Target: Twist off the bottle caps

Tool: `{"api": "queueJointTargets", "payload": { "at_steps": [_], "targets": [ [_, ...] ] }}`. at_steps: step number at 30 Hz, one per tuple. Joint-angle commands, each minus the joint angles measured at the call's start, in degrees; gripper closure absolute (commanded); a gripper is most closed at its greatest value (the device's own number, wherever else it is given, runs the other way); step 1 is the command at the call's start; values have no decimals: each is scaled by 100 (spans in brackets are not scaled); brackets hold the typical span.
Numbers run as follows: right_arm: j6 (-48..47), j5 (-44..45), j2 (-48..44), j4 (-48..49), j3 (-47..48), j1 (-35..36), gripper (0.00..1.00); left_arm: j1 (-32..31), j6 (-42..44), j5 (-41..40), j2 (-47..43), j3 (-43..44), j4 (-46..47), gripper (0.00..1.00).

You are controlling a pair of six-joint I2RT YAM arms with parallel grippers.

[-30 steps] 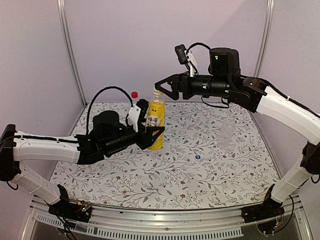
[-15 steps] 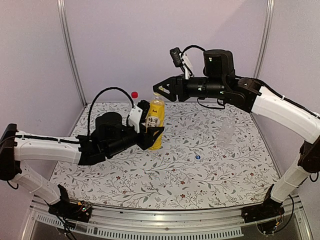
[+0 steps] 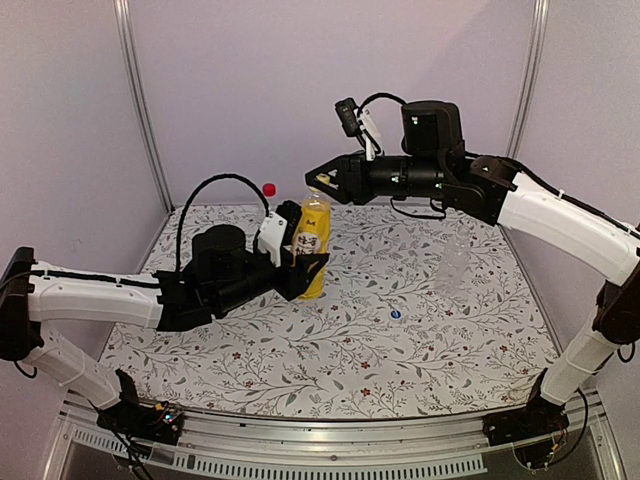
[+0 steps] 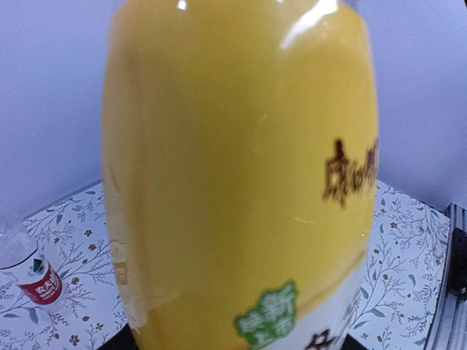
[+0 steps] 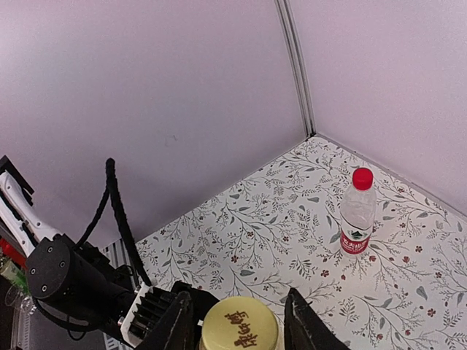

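My left gripper (image 3: pixel 308 266) is shut on the yellow-orange drink bottle (image 3: pixel 313 228) and holds it upright above the table. The bottle fills the left wrist view (image 4: pixel 241 182) and hides the fingers. Its yellow cap (image 5: pixel 241 327) sits between the fingers of my right gripper (image 5: pixel 238 306), which is open, with a small gap on each side. In the top view the right gripper (image 3: pixel 322 178) is at the bottle's top. The clear bottle with the red-and-white label (image 5: pixel 356 222) and red cap (image 5: pixel 362 177) stands at the back left. The clear unlabelled bottle (image 3: pixel 455 262) stands to the right. A blue cap (image 3: pixel 396 314) lies loose on the table.
The flower-patterned table (image 3: pixel 350 350) is closed in by purple walls with a metal post at each back corner (image 3: pixel 140 110). The left arm's black cable (image 3: pixel 200 190) loops above its wrist. The red-labelled bottle also shows low left in the left wrist view (image 4: pixel 33 271).
My right gripper has moved left and slightly down, so its fingers now straddle the yellow cap. The left gripper and the yellow bottle have stayed in place.
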Motion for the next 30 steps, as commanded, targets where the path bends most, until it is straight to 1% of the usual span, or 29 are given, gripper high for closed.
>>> {"api": "queueJointTargets", "payload": {
  "at_steps": [1, 6, 10, 12, 14, 15, 17, 19, 20, 24, 27, 30],
  "targets": [
    [12, -96, 70, 15, 179, 46, 60, -86, 74, -105, 35, 137, -37, 48],
    [-11, -133, 59, 15, 172, 46, 68, -86, 88, -122, 43, 134, -37, 48],
    [-159, -299, 11, 52, 114, 46, 81, -87, 162, -4, -7, 117, -57, 48],
    [-353, -545, -76, 99, 35, 0, 87, -59, 297, 393, -94, 25, 2, 48],
    [-810, -1274, -165, 111, -51, -145, 92, 57, 431, 1294, -195, -71, 25, 47],
    [-999, -1782, -234, 103, -114, -226, 94, 136, 477, 1955, -265, -125, 17, 47],
    [-1875, -2800, -376, -2, -340, -328, 93, 332, 519, 3310, -365, -212, 10, 47],
    [-2525, -3478, -545, -137, -474, -369, 93, 455, 525, 4517, -435, -271, 5, 46],
    [-2680, -3801, -584, -227, -457, -388, 92, 508, 501, 5024, -452, -291, 30, 46],
    [-3257, -4808, -356, -1121, 108, -411, 91, 643, 308, 6291, -381, -339, 247, 46],
    [-3468, -5088, -210, -1308, 196, -413, 91, 721, 75, 7001, -221, -329, 510, 47],
    [-3546, -5243, -204, -1352, 229, -416, 91, 745, -111, 7371, -67, -300, 756, 47]
  ]
}}
